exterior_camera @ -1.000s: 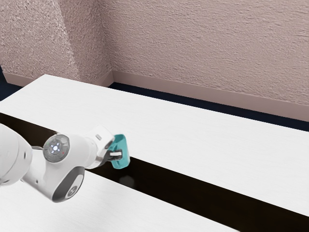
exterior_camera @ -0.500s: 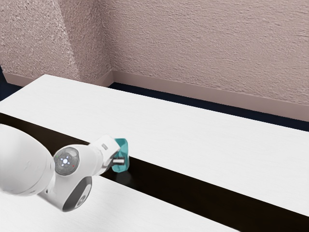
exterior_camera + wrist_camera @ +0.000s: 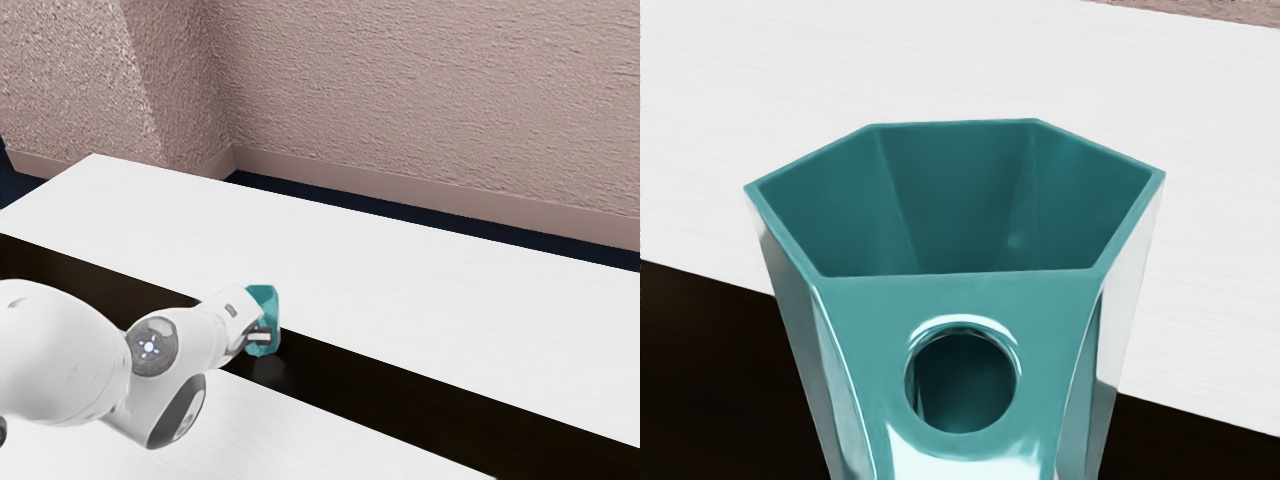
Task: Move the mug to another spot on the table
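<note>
Arm (image 3: 90,370) comes in at the near left, wrist pointing right. Gripper (image 3: 257,330) is closed down on the teal hexagonal mug (image 3: 268,303). One pale finger pad (image 3: 260,338) sits flat on a side face. The other finger is hidden behind the mug, so a two-sided clamp is my read, not something I can see.

The mug is at the near-left part of the table, right over the line where the dark band (image 3: 400,395) meets the far white tabletop (image 3: 450,290). It looks slightly off the surface, but I can't confirm that.

Risks:
- The walls are glossy, tapered facets, so the mug could slip or twist in the pads on a fast move.
- If that line is a step, setting down across it would tip the mug.
- Releasing before contact would drop it.

Wrist view: the mug (image 3: 960,215) is empty, so nothing can spill. The handle (image 3: 962,330), with its round hole, faces the hand.
</note>
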Motion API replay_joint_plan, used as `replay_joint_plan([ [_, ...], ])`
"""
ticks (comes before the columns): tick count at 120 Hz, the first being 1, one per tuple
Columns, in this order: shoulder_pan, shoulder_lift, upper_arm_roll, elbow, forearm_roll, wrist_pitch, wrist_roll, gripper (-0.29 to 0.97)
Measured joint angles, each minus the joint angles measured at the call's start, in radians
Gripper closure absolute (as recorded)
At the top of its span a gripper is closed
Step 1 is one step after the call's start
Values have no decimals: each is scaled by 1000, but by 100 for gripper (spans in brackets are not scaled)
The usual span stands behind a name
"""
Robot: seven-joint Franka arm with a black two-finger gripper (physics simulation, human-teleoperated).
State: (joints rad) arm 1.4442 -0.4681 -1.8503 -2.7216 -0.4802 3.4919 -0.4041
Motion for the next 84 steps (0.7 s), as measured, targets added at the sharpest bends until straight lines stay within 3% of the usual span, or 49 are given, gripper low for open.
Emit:
replay_joint_plan([
  [50,27,-20,-49,-4,-28,2,15,65],
  [70,31,-15,-62,-15,-29,-2,18,33],
  [84,33,20,-70,-46,-31,-20,20,19],
])
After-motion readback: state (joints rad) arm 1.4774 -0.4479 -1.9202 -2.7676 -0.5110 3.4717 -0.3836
